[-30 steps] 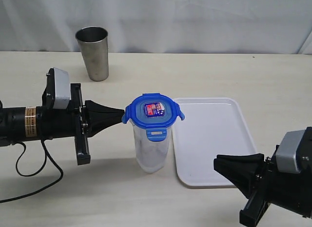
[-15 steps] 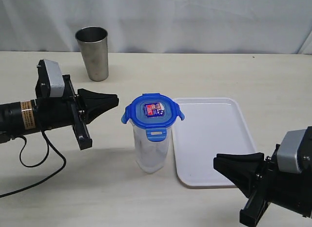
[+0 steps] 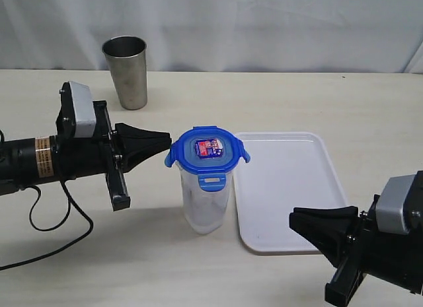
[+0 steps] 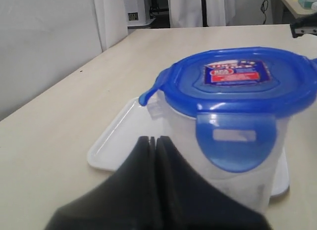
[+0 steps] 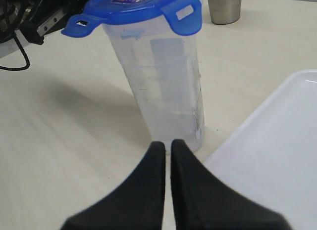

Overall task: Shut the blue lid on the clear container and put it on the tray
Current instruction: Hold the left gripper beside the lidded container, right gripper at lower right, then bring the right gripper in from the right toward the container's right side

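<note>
At the left of the exterior frame the left hand [image 3: 166,144], black with pointed fingers pressed together, lies level above the pale beige tabletop [image 3: 370,109] and points right, a thin black cable [image 3: 46,234] looping under its arm on the surface; in the left wrist view the same closed tip [image 4: 152,142] sits in front of the canister wall below the lid rim, and whether it touches cannot be told. Behind it, in the upper left, a shiny steel tumbler [image 3: 125,69] stands upright, well apart from the rest. At the centre the tall, tapered clear plastic container [image 3: 206,208] stands upright on the tabletop with the roundish blue snap-lock lid [image 3: 207,152] sitting on its mouth, red-blue sticker up; the flap facing the camera hangs down, while the side flaps stick outward. Just beside it to the right lies the flat white rectangular plastic tray [image 3: 291,188], with the container off it. In the lower right corner the right hand [image 3: 295,222] points left, its black fingers together, holding nothing, near the tray's front edge
</note>
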Tool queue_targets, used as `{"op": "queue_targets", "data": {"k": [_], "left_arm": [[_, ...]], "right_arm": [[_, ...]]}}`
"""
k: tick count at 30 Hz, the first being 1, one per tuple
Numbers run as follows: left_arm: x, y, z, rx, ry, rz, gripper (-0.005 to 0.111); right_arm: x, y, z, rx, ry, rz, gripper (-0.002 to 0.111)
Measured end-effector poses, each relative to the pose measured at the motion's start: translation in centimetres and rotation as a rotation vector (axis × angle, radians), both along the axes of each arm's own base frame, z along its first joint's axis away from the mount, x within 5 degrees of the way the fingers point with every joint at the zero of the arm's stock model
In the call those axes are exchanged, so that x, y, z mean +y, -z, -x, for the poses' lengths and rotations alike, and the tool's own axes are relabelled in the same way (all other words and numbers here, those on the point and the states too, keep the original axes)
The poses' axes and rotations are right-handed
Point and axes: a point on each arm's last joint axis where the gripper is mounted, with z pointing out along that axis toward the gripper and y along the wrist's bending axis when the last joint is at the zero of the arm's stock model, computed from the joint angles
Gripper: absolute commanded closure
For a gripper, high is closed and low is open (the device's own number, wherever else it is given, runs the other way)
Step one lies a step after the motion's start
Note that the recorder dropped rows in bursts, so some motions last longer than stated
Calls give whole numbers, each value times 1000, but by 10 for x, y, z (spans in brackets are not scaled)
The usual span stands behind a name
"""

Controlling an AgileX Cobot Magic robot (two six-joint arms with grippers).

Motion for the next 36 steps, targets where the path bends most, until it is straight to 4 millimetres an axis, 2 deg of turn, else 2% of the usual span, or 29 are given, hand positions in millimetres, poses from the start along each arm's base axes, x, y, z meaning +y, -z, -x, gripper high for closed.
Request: {"op": "queue_targets", "data": {"k": [6,10,14,23,36], "left_arm": [[-1,2,4,7,46,-16,107],[10,3,1,25,33,-24,107],[13,0,2,35,41,-25,107],[-1,-2,4,43,33,3,107],[-2,0,8,40,79,-17,107]], "right_arm": [[0,0,0,-1,-1,1,104],[0,0,0,-3,-1,2,104],[0,0,0,-3,-1,2,104],[0,0,0,-3,-1,5,104],[0,0,0,-3,-1,7,104]]}}
